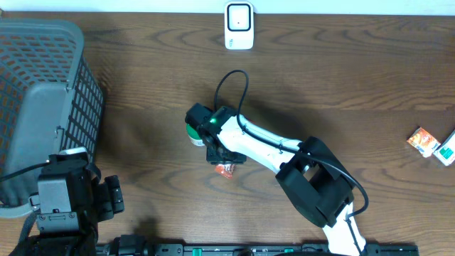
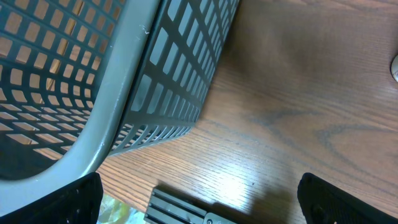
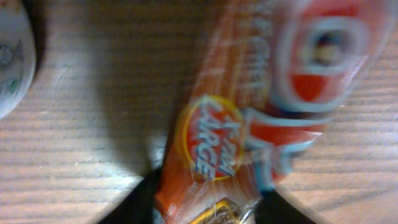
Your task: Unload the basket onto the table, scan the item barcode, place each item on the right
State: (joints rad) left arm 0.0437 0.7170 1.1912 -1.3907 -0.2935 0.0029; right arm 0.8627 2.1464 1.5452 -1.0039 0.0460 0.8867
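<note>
An orange snack packet [image 3: 249, 112] with a yellow "LARGE" badge lies on the wooden table, and its tip [image 1: 226, 170] pokes out below my right gripper [image 1: 224, 153]. In the right wrist view the right gripper [image 3: 208, 208] is shut on the packet's near end, with a dark finger [image 3: 134, 205] pressed against each side. No barcode shows on the face turned to the camera. The white scanner [image 1: 239, 26] stands at the table's far edge. My left gripper [image 2: 199, 199] hangs open over bare wood at the front left, holding nothing.
A grey mesh basket [image 1: 43, 85] fills the left side, close to the left arm. A round green and white item [image 1: 193, 131] lies just left of the right gripper. Two small packets [image 1: 424, 141] lie at the far right.
</note>
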